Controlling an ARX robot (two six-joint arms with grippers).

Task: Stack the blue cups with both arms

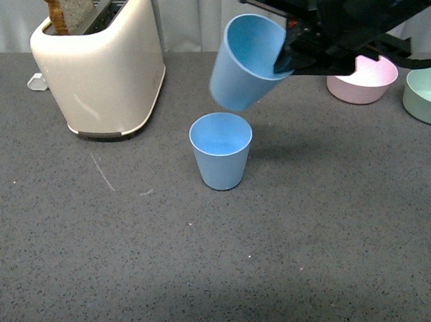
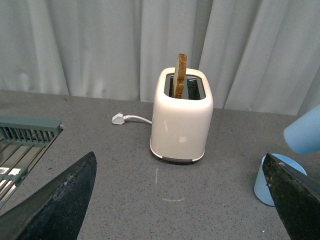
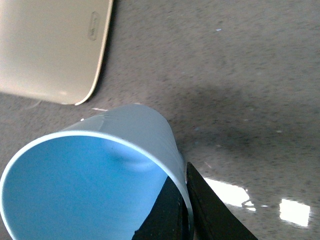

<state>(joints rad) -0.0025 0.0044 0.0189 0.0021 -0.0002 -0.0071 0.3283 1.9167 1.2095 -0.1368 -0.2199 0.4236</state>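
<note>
One blue cup (image 1: 221,151) stands upright and empty on the grey table, mid-frame in the front view; it also shows in the left wrist view (image 2: 264,182), partly behind a finger. My right gripper (image 1: 287,51) is shut on the rim of the second blue cup (image 1: 246,61), holding it tilted in the air just above and right of the standing cup. The right wrist view shows the held cup (image 3: 95,180) with its wall pinched between the fingers (image 3: 205,205). My left gripper (image 2: 182,200) is open and empty; its fingers (image 2: 55,205) frame the table, and it does not show in the front view.
A cream toaster (image 1: 103,62) with a slice of bread stands at the back left. A pink bowl (image 1: 362,78) and a green bowl (image 1: 428,96) sit at the back right. A green rack (image 2: 25,137) and a white plug (image 2: 119,119) show in the left wrist view.
</note>
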